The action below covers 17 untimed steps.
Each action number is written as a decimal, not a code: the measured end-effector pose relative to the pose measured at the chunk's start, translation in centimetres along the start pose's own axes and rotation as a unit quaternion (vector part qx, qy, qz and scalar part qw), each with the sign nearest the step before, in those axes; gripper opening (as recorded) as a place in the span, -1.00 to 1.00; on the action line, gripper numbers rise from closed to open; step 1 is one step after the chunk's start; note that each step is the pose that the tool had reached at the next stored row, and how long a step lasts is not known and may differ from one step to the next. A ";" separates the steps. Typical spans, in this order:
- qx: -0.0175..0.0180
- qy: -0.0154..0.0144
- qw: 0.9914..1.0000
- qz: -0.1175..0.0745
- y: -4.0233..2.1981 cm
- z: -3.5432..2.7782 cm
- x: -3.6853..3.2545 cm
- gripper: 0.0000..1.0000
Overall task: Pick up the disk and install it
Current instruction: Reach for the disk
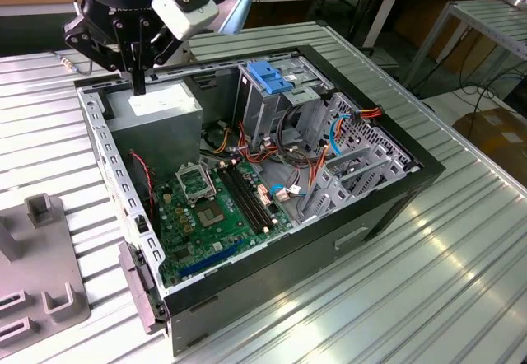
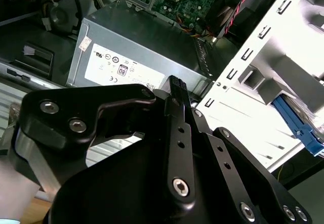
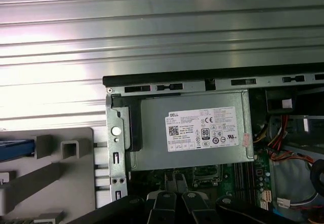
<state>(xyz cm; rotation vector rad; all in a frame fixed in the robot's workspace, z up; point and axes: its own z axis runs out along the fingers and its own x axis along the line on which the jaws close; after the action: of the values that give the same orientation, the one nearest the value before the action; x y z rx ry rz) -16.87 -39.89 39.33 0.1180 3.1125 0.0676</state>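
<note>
Item: pincer (image 1: 138, 82), jaws drawn together with nothing between them.
Position: hanging over the power supply (image 1: 160, 107) at the case's corner on the exterior view's left, fingertips just above its top and not touching it.
Disk (image 3: 15, 150): judged to be the blue-edged piece lying on the grey fixture (image 3: 66, 183), outside the case. It is mostly cut off in the first wrist view, so its label cannot be made out.
Disk to pincer: well apart, with the case wall between them.
Case (image 1: 329, 249): lying open on the ribbed tabletop (image 1: 428, 282), side panel off.
Contents: motherboard (image 1: 214, 207) on the floor of the case, loose red and orange cables, a tall metal cage with a blue latch (image 1: 268, 76), and a lower perforated bay (image 1: 350, 162) beside it.
Bay state: no disk can be made out in the cage or the lower bay; their insides are partly hidden.
Done: nothing of the task shows as complete.
Left: by my reading both the pick-up and the install, since the pincer is empty and the disk sits off the case.
</note>
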 end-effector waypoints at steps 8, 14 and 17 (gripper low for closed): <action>0.000 0.000 1.000 0.000 -0.04 -0.01 0.55 -0.80; 0.000 0.000 1.000 0.000 -0.08 -0.03 1.02 -0.80; 0.000 0.000 1.000 0.000 -0.10 -0.04 1.27 -0.80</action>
<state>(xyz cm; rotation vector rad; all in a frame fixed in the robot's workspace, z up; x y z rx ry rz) -18.15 -39.89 39.33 0.1180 3.1125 0.0676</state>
